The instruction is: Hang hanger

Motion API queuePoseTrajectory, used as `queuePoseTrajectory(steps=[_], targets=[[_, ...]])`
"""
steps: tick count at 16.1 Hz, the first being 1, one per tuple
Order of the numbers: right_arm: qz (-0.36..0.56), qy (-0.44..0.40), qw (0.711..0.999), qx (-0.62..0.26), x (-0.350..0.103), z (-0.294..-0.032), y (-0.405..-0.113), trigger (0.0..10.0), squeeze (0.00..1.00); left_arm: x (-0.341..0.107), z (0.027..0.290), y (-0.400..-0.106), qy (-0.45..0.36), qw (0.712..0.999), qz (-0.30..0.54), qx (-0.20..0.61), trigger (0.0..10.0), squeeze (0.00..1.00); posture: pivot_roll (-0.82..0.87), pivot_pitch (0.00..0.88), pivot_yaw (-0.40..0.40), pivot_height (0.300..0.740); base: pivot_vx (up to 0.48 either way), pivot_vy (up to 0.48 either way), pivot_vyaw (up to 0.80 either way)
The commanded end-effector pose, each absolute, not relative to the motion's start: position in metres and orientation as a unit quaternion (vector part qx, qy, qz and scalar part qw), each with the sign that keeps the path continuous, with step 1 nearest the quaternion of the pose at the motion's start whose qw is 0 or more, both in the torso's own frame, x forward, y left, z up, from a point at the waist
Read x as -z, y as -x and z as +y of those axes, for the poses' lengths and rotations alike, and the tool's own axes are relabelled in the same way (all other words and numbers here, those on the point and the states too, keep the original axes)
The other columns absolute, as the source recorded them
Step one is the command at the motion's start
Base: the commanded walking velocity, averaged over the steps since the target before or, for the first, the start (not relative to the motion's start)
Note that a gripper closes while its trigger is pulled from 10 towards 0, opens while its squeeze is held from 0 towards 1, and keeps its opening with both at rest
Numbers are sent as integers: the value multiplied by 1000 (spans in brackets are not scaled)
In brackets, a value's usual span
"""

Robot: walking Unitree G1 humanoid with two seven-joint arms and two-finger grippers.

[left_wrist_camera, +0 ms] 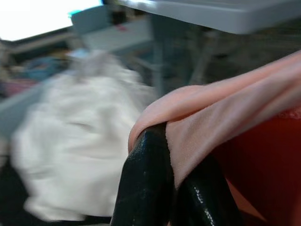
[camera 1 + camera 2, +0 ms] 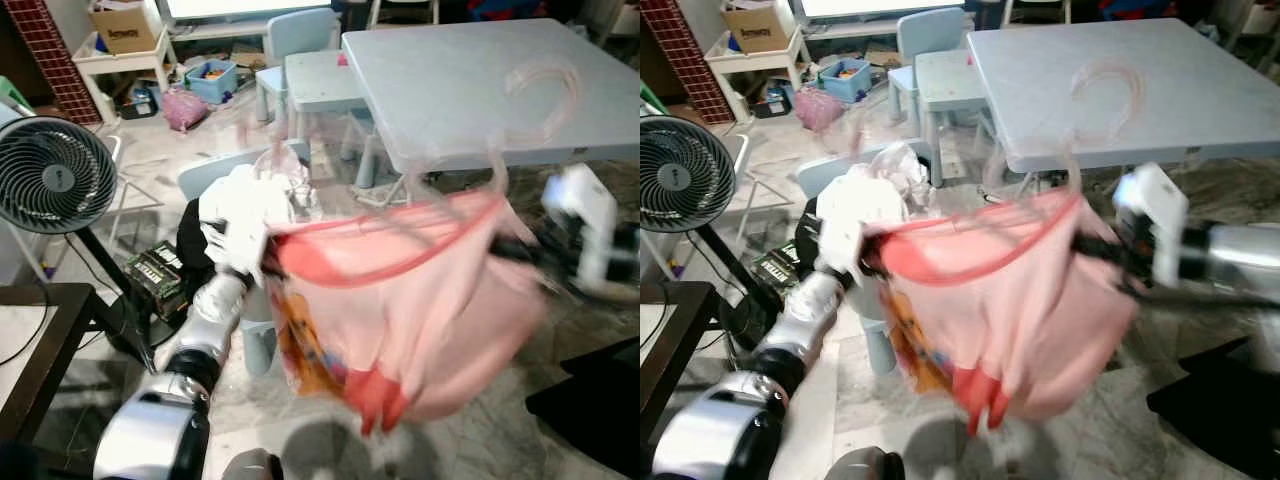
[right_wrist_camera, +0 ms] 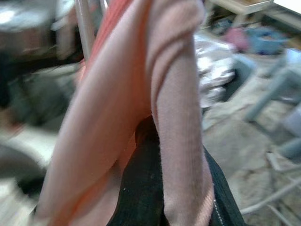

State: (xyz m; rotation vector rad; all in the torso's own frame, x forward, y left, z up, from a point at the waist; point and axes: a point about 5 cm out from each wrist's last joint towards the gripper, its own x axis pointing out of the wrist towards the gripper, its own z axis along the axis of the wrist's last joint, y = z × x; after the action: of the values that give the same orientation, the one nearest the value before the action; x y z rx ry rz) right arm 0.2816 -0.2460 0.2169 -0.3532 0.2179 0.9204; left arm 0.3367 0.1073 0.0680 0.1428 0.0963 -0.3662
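Pink shirt (image 2: 420, 320): pale pink body, darker coral neckline trim, orange and red print at the lower front.
Hanger (image 2: 1105, 85) above the pink shirt: translucent pale pink.
Surface (image 2: 470, 80) behind the pink shirt: pale blue-grey top.
Chair (image 2: 300, 40) left of the surface: pale blue.
Fan (image 2: 50, 175) far left of the pink shirt: black grille, grey hub.
Cloth heap (image 2: 245, 205) left of the pink shirt: white.
Left hand (image 1: 176, 197): glossy black fingers; silver arm.
Right hand (image 3: 160, 197): black fingers; white wrist housing.
Floor (image 2: 500, 440) under the pink shirt: grey-white marbled tile.
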Motion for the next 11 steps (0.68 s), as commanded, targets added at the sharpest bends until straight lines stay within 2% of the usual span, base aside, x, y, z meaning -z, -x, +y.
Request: queuePoseTrajectory(steps=[1, 4, 5, 7, 8, 11], targets=[[92, 183, 892, -402, -216, -244, -290, 10000, 0, -64, 102, -333, -83, 970, 59, 219, 0, 0, -110, 0, 38, 740, 0, 0, 0], [100, 211, 899, -371, -193, -229, -301, 10000, 0, -58, 76, -317, -92, 939, 54, 327, 0, 0, -101, 0, 33, 740, 0, 0, 0], [119, 256, 889, -360, -178, -224, -305, 10000, 0, -54, 68, -310, -107, 923, 57, 366, 10000, 1000, -96, 0, 26, 740, 0, 0, 0], [135, 297, 874, -361, -164, -223, -308, 10000, 0, -51, 64, -304, -123, 908, 57, 396, 10000, 1000, -89, 0, 17, 740, 0, 0, 0], [138, 357, 861, -335, -157, -225, -315, 10000, 0, -51, 63, -300, -135, 896, 53, 419, 10000, 1000, -83, 0, 12, 740, 0, 0, 0], [123, 448, 830, -309, -154, -225, -326, 10000, 0, -47, 64, -286, -159, 862, 48, 478, 10000, 1000, -73, 0, 20, 740, 0, 0, 0]])
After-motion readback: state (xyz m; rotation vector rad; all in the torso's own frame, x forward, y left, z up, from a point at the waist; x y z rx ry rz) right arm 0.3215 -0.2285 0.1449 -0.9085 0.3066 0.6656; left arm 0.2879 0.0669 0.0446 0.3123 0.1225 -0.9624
